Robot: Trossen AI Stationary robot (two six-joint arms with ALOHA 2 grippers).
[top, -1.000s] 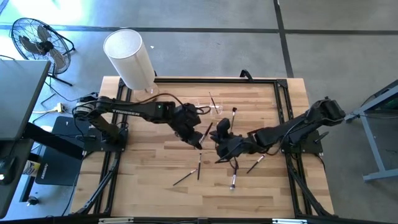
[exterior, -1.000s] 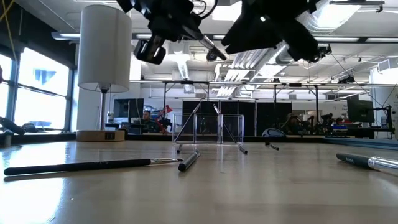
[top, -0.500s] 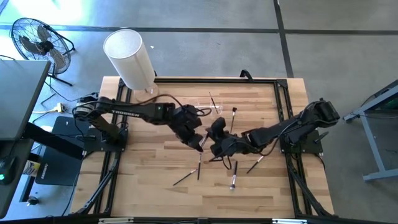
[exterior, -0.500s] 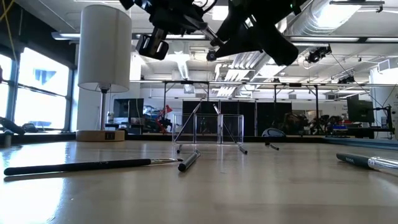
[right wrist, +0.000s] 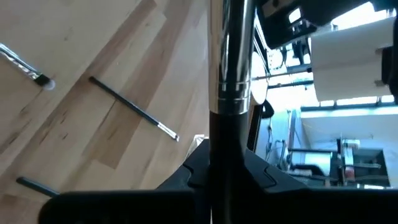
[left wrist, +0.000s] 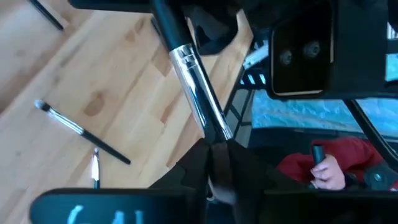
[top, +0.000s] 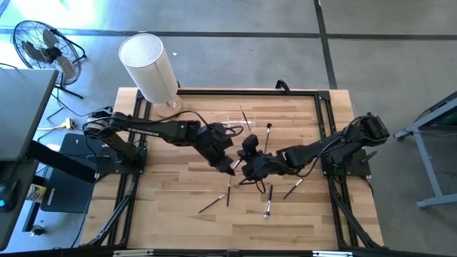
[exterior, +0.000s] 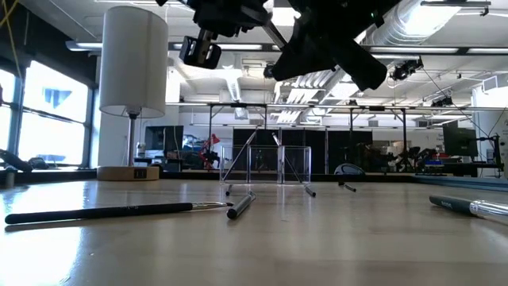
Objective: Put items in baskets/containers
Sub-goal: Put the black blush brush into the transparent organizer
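Note:
One brush (left wrist: 194, 87), dark-handled with a silvery ferrule, hangs above the table's middle between my two grippers. My left gripper (top: 229, 165) is shut on one end and my right gripper (top: 243, 166) on the other. The clear container (top: 239, 123) stands beyond them toward the far edge, with two thin brushes (exterior: 242, 159) leaning in it. More brushes (top: 214, 203) lie flat on the wood nearer the front edge. My left gripper has the brush's tip end, just past the narrow end of the ferrule (left wrist: 217, 134), between its two fingers. The brush runs straight out along the fingers, lifted clear of the table. My right gripper pinches the dark handle (right wrist: 222, 140) just below the ferrule between its two fingers. The brush runs lengthwise out of the hold, clear of the table, toward my left gripper.
A tall white cylinder (top: 148, 68) stands at the table's far left corner, with a fan (top: 43, 46) on the floor beyond. Loose brushes (top: 268, 207) (top: 293, 187) lie right of centre, and one (exterior: 119, 211) lies close in the low view. A person's hand (left wrist: 326, 171) shows beyond the table.
My right gripper has moved toward the table's left, up to my left gripper, and has come onto the handle of the brush that my left gripper holds up. My left gripper has risen a little. The brush stays clear of the table.

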